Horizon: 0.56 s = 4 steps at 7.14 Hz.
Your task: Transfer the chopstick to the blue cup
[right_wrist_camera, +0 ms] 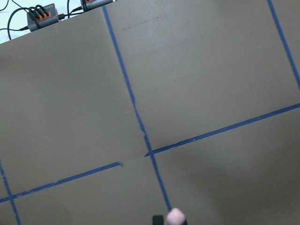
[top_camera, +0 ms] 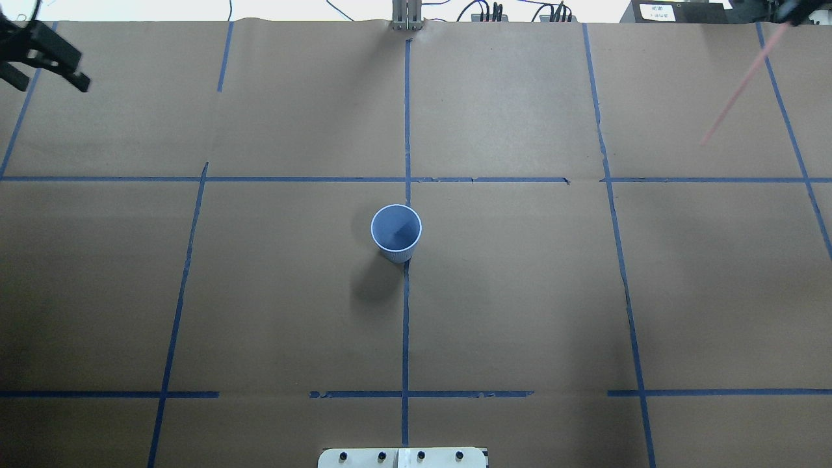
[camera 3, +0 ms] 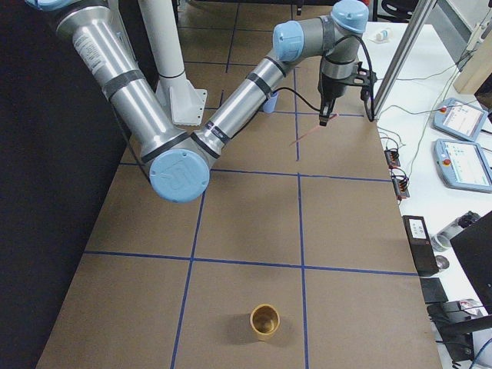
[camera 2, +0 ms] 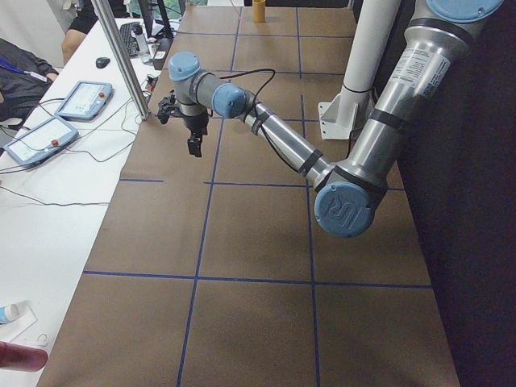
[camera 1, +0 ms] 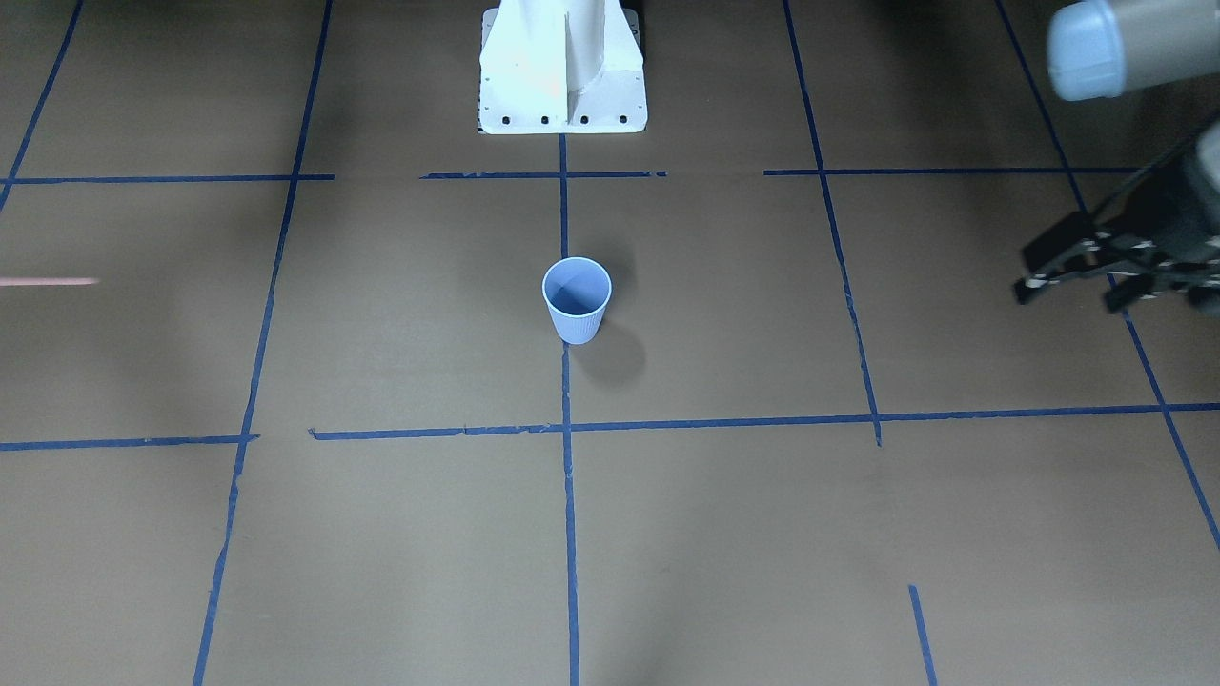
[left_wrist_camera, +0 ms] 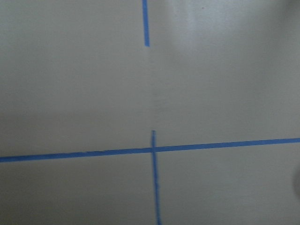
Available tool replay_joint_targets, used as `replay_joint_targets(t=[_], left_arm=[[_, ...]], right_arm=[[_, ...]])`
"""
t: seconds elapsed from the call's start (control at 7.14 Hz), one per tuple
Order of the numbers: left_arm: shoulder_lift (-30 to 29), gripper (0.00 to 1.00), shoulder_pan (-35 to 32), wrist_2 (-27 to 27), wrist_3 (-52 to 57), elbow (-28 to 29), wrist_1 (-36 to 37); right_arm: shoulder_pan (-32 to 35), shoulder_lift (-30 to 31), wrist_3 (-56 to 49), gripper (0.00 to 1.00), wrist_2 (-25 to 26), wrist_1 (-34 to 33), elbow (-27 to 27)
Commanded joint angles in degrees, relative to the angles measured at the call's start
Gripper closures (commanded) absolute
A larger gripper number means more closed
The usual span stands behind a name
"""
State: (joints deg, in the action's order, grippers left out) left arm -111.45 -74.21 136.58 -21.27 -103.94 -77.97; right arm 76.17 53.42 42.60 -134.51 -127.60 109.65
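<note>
Tapering ribbed blue cup (camera 1: 577,303), slim chopstick (top_camera: 745,84)

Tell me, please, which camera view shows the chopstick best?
The overhead exterior view: the chopstick shows nearly its whole length there. Front-facing catches only its tip at the edge, exterior right shows it tiny, the right wrist view a blurred end.
</note>
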Motion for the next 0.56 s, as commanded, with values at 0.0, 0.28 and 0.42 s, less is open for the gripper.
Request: replay_joint_targets(t=[0.0,0.28,0.42], left_arm=[[2.5,0.0,-4.6,-0.1,9.8,3.0,0.0],[2.4,0.0,-9.0,-0.2,18.6,7.9,-0.2],[2.4,0.0,-9.6,-1.0,20.8,8.9,-0.3]], right_arm=[[-8.1,-5.8,13.9,1.0,0.9,1.8,2.9],[-17.7,-10.4,24.8,1.0,8.9,6.3,3.2],[-21.7,-12.3,27.9,1.0,12.8,7.7,2.8]])
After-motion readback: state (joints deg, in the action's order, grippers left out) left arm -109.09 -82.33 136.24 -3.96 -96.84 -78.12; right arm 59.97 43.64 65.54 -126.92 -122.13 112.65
